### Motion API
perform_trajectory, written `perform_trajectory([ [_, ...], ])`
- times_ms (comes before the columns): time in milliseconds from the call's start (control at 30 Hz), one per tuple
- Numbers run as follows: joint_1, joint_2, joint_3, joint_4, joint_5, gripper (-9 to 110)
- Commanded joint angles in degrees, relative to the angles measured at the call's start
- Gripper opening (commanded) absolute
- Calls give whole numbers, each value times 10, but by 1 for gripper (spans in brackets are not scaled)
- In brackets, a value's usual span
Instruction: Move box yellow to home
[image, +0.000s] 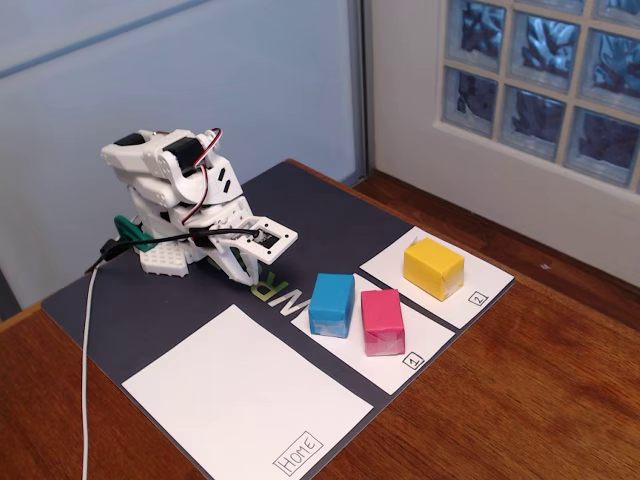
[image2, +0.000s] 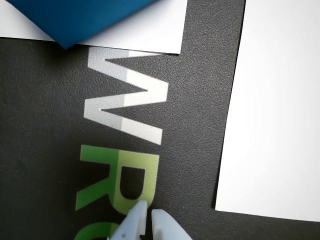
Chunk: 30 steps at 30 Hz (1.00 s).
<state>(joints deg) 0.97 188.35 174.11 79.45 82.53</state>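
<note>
Box yellow (image: 433, 267) on sheet "2" (image: 478, 285) (untouched)

Both views are evenly and brightly lit by soft daylight, with a glass-block window (image: 545, 75) seen at the upper right of the fixed view. Only short, faint shadows are cast beside the blocks. The white sheet (image: 245, 400) is rendered near overexposure, without hard glare. The fixed view is slightly soft. In the wrist view the blue block (image2: 80, 17) and the tool (image2: 148, 216) are blurred.
</note>
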Motion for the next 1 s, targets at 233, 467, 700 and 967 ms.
perform_trajectory([
  [233,-5,30,0,35,2,0],
  [467,-9,30,0,33,-19,0],
  [700,-9,30,0,33,-19,0],
  [967,-9,30,0,33,-19,0],
])
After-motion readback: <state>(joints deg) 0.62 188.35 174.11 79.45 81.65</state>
